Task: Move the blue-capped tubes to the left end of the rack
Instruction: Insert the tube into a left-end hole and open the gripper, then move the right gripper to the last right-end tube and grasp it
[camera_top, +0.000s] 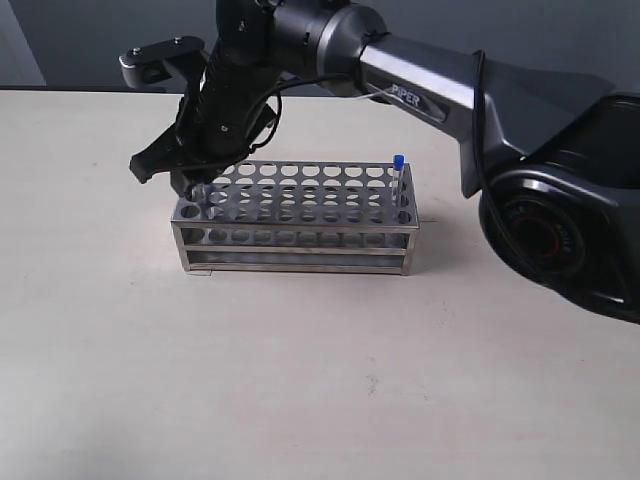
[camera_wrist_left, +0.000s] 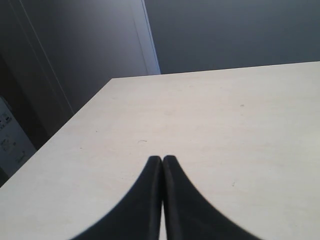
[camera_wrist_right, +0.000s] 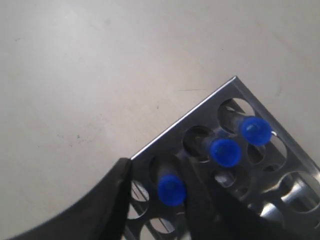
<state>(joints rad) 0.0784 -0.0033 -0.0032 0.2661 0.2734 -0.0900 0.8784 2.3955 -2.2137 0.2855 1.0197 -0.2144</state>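
The steel rack (camera_top: 300, 215) stands mid-table. One blue-capped tube (camera_top: 398, 160) rises from its far right corner. My right gripper (camera_top: 195, 185) hangs over the rack's left end. In the right wrist view three blue-capped tubes sit in holes near a corner of the rack (camera_wrist_right: 172, 142). Two of them (camera_wrist_right: 225, 152) (camera_wrist_right: 255, 130) stand outside the fingers. The third tube (camera_wrist_right: 171, 190) is between the fingers of my right gripper (camera_wrist_right: 156, 172), which is open, with a gap on one side of the cap. My left gripper (camera_wrist_left: 162, 159) is shut on nothing above bare table.
The right arm's dark base (camera_top: 560, 230) fills the right side of the exterior view. The pale table (camera_wrist_left: 225, 125) ends at an edge beyond the left gripper, with a dark wall behind. The rack's other holes are vacant.
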